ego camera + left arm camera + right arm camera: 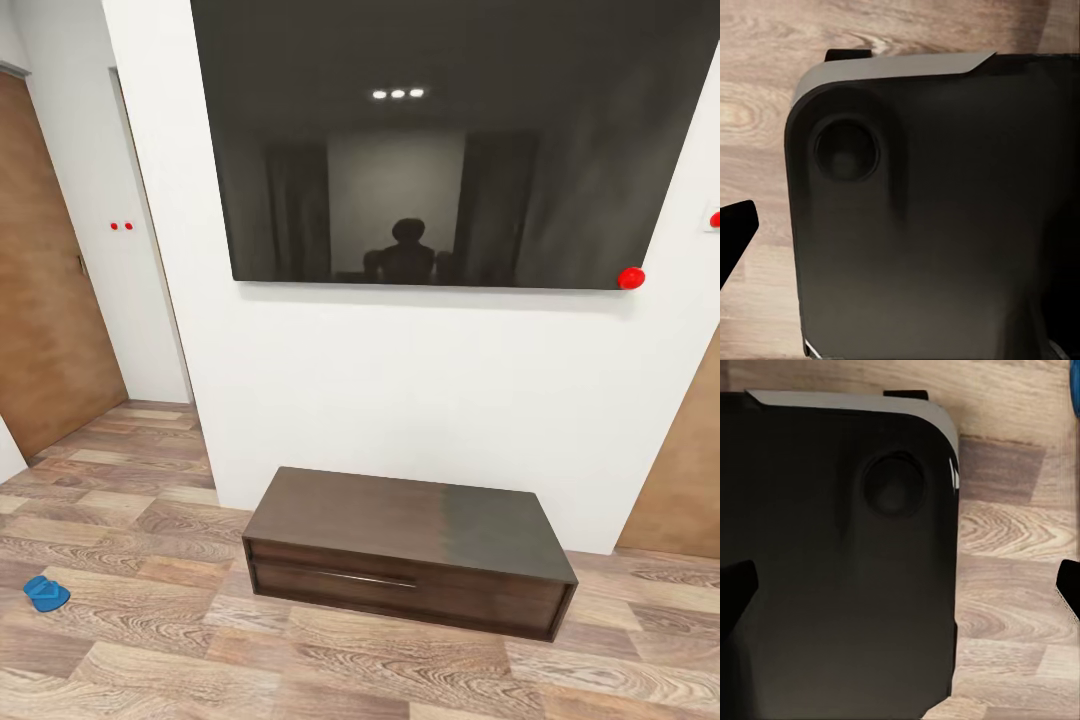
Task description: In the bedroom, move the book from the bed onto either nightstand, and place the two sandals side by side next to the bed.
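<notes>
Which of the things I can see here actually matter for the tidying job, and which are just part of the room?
Part of the job:
- blue sandal on the wood floor, at the head view's lower left

Just part of the room:
- low dark drawer cabinet
- big black wall screen
- wooden door
- red wall knob

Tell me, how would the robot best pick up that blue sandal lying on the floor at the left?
The blue sandal lies flat on the wood floor, so coming straight down from above looks best, pinching the raised strap or closing across the thin sole's narrow width. Its heel and toe ends are too small here to tell apart.
</notes>
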`<state>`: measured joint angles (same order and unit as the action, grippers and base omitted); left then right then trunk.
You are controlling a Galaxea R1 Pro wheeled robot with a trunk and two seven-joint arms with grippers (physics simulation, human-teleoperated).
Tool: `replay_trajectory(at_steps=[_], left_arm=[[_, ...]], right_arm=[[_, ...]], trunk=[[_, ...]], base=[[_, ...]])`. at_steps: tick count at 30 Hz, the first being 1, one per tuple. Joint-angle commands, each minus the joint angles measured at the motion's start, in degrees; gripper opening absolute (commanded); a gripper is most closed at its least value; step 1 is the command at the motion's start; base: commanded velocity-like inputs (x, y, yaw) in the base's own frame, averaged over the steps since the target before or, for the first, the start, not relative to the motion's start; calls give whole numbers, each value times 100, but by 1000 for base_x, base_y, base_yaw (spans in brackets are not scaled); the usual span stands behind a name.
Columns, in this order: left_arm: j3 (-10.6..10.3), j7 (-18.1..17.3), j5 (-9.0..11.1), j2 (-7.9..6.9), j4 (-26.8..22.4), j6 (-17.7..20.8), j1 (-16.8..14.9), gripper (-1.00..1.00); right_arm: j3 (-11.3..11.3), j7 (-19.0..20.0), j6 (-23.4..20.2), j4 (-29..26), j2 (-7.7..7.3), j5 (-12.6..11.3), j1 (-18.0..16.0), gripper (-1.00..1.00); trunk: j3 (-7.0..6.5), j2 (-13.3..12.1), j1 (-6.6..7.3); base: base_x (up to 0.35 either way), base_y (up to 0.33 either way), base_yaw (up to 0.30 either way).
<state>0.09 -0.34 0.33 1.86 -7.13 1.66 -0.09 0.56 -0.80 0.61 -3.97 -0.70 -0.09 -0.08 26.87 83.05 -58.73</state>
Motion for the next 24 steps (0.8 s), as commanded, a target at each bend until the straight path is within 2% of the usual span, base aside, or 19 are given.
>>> replay_trajectory(at_steps=[1,4,9,11,12,13,15,16,18,20,24], left_arm=[[2,-3,4,33,-41,16,0,100],[0,5,8,130,-138,23,0,100],[0,10,3,289,-299,29,-3,100],[0,12,3,300,-363,28,-2,100],[1,14,4,301,-4264,28,-1,100],[6,13,6,296,-4282,28,-1,100],[19,11,8,288,-4298,25,-1,100],[22,10,9,284,-4301,24,0,100],[38,9,7,277,-4309,21,0,100],[46,8,4,273,-4312,17,0,100],[82,-1,5,195,-4307,11,0,100]], right_arm=[[9,-8,3,-36,-2,-1,-1,100],[20,-12,-27,-133,-17,-6,-5,100],[152,-12,-56,-294,-178,-12,-9,100],[219,1,-50,-359,-243,-18,-9,100],[621,13,-32,-2463,-335,-21,-9,100],[826,25,-14,-2460,-360,-21,-9,100],[1083,34,-1,-2458,-388,-19,-9,100],[1149,36,1,-2458,-404,-19,-9,100],[1318,44,-4,-2459,-530,-24,-9,100],[1387,50,-12,-2454,-665,-30,-9,100],[1421,52,-19,-2453,-748,-34,-9,100]], trunk=[[6,3,0],[6,3,0],[6,3,0],[6,3,0],[6,3,0],[6,3,0],[6,3,0],[6,3,0],[6,3,0],[6,3,0],[6,3,0]], base=[[0,0,0],[0,0,0],[0,0,0],[0,0,0],[0,0,0],[0,0,0],[0,0,0],[0,0,0],[0,0,0],[0,0,0],[0,0,0]])
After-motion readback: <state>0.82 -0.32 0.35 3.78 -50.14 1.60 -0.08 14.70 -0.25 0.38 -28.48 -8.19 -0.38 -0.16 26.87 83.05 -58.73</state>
